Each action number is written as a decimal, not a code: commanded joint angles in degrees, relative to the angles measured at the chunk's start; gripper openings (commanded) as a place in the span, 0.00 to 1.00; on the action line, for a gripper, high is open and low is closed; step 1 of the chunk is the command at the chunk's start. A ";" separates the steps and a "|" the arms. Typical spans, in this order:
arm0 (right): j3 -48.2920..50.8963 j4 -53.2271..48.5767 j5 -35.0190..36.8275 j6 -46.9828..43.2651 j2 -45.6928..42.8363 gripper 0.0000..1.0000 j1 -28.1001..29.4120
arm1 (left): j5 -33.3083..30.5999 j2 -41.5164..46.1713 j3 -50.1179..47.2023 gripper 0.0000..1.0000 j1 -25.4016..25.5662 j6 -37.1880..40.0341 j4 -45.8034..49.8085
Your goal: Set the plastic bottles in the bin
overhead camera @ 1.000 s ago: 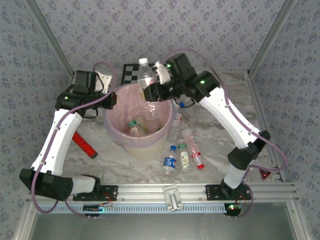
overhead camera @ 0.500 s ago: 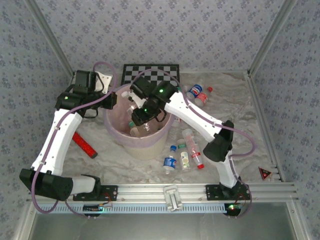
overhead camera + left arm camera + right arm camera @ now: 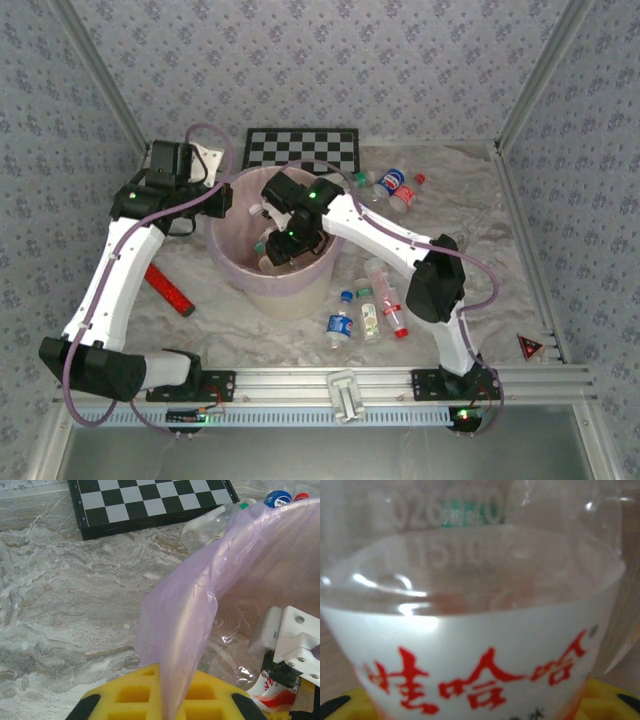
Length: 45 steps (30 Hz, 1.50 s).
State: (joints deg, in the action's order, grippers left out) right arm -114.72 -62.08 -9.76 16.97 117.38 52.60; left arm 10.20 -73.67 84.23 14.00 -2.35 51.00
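The bin (image 3: 290, 296) is a cream bucket with a pink-lilac bag (image 3: 200, 595). My left gripper (image 3: 222, 200) is at its left rim, its yellow jaws (image 3: 167, 700) shut on a fold of the bag. My right gripper (image 3: 286, 246) reaches down inside the bin. A clear plastic bottle (image 3: 480, 645) with a white label and red characters sits right against its yellow fingers (image 3: 612, 700); whether they still squeeze it is hidden. Three bottles (image 3: 368, 315) lie on the table right of the bin. Others (image 3: 392, 182) lie at the back.
A checkerboard (image 3: 300, 150) lies behind the bin. A flat red bar (image 3: 168, 288) lies left of the bin, under my left arm. A small red triangle (image 3: 527, 347) sits at the near right. Patterned walls close the table on three sides.
My right arm swung from above the bin's far rim, holding a bottle up, down into the bin. The left arm stayed put, holding the bag.
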 commanded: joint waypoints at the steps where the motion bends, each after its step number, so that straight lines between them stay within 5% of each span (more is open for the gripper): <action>1: 2.49 5.80 1.04 2.10 1.55 0.63 0.74 | 3.42 0.05 1.30 0.00 0.68 -0.60 -0.82; 8: -2.73 3.14 2.27 0.87 -3.79 0.85 0.65 | 3.42 -0.02 1.46 0.00 0.79 -0.64 -0.82; 26: -5.01 13.04 1.54 -9.26 -21.51 0.98 -4.68 | 0.06 -1.12 5.55 0.00 0.39 -1.31 3.28; 39: 9.36 13.91 8.68 -1.68 -30.28 1.00 -17.89 | 1.03 0.67 5.36 0.00 -11.58 -1.70 6.20; 45: 16.10 15.84 15.23 -6.82 -30.05 1.00 -15.92 | 3.07 2.34 2.50 0.00 -19.60 -1.80 5.69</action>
State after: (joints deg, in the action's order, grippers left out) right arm -100.73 -46.68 1.41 12.36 87.88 35.18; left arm 9.98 -74.32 87.15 -3.18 -2.42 56.95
